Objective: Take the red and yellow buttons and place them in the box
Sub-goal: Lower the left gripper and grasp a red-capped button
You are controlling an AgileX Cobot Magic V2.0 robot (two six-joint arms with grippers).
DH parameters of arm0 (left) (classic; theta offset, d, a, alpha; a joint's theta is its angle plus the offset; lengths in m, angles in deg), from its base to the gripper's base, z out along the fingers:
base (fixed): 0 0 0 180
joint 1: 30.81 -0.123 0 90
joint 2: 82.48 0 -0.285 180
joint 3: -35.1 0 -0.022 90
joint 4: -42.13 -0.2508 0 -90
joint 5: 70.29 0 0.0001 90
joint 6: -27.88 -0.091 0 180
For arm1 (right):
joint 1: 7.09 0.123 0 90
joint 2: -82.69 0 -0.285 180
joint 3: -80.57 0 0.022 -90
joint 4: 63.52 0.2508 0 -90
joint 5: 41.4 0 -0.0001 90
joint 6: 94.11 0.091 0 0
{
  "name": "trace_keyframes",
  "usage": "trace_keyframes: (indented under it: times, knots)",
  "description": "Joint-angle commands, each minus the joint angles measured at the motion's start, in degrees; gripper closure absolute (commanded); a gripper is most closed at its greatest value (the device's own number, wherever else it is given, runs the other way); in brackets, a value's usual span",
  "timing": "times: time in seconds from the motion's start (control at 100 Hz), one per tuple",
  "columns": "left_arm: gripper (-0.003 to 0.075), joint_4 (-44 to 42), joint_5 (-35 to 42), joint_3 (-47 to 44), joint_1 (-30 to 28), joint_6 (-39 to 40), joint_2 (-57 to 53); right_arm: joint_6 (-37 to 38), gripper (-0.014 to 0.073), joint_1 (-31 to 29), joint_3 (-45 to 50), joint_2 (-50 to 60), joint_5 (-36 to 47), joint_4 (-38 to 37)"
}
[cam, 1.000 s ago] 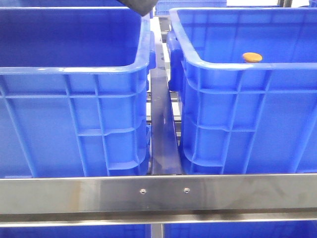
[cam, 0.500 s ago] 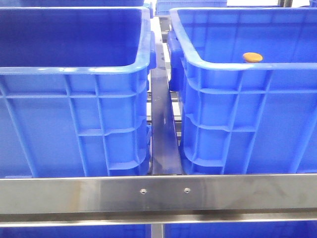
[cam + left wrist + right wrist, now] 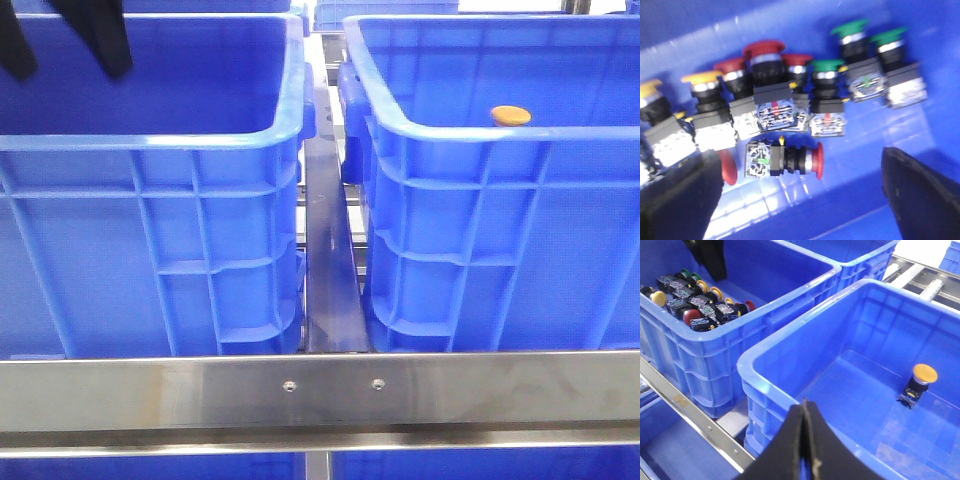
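Your left gripper (image 3: 65,40) just dropped into left blue plastic crate (image 3: 150,140), fingers apart, holding nothing, above red mushroom-head button (image 3: 785,160). Red pick starts. Yellow-capped button (image 3: 920,380) lies in right blue crate (image 3: 790,347). Right gripper (image 3: 805,440) together, empty.

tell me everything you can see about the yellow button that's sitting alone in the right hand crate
The yellow button is a push-button switch, not a bare disc: a domed, orange-yellow cap that looks like plastic on a black collar, with a small block at the base. It stands roughly upright, slightly tilted, on the floor of the right blue crate, toward the far wall, alone and touching nothing but the floor. In the front view only its cap shows above the rim. The right gripper is shut, on the near side of the crate, well clear of it.
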Motion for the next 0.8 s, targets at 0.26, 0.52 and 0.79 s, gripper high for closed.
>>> trace_keyframes:
  times: [0.26,0.52,0.79]
  knots:
    - [0.0115,-2.47,9.59,1.84,-0.06,0.88,6.47,-0.54,0.0651,-0.51,-1.44,-0.38,1.59,2.09]
    - [0.0115,-2.88,12.5,1.84,-0.06,0.97,10.34,-0.54,0.0651,-0.51,-1.44,-0.38,1.59,2.09]
    - [0.015,-2.88,12.24,1.84,-0.06,0.97,11.21,-0.54,0.0651,-0.51,-1.44,-0.38,1.54,2.09]
